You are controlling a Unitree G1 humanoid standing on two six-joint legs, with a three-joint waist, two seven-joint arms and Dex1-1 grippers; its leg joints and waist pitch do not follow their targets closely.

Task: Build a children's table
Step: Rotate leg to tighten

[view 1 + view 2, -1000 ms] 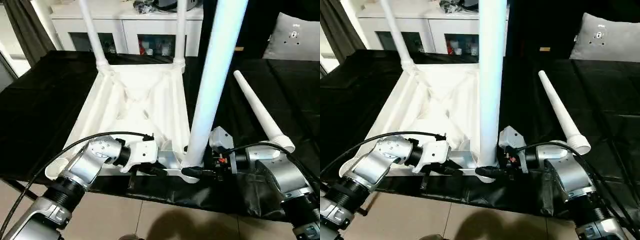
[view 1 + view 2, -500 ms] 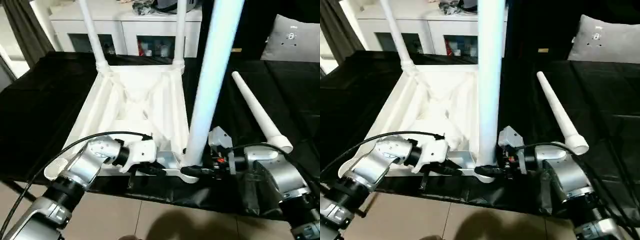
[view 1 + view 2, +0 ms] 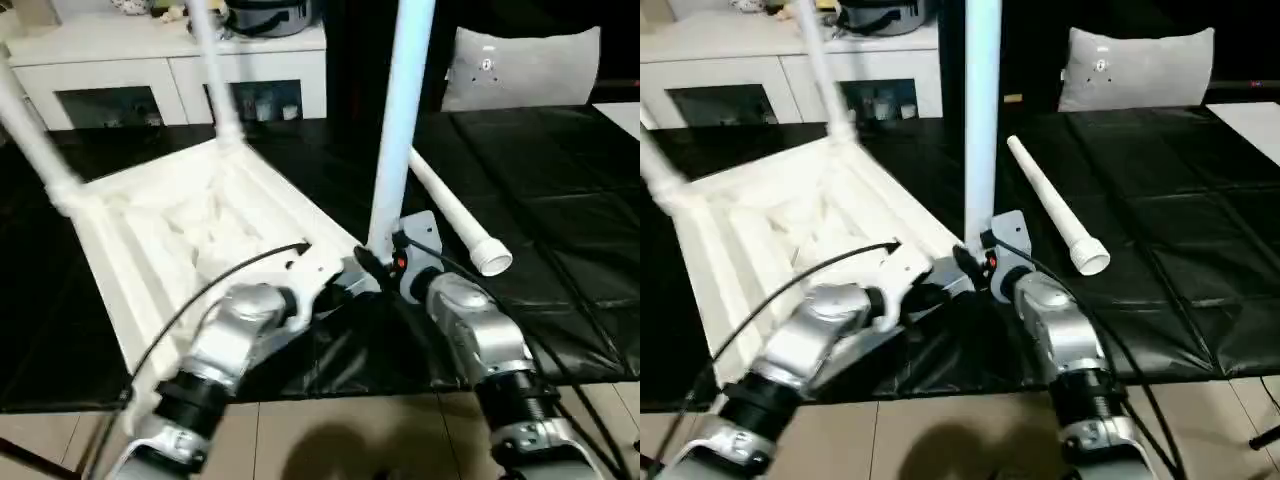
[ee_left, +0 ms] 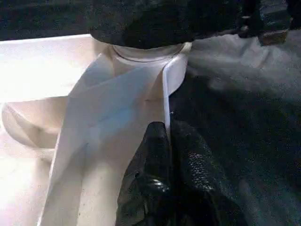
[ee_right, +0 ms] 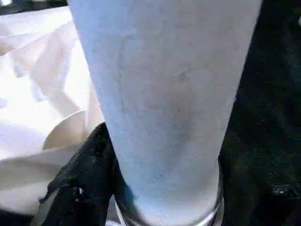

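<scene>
The upturned white tabletop lies ribbed side up on the black-covered worktop, with two legs standing in its far corner sockets, well beyond both end effectors. The left end effector has its black fingers pressed together, pinching the thin rim wall of the tabletop just beside the near corner socket. Right next to it, the right end effector sits at the foot of the upright white leg in that socket, one black finger on each side of the tube, clasping it. To its right, the fourth tapered leg lies loose on the worktop, close by. A grey cushion sits behind.
</scene>
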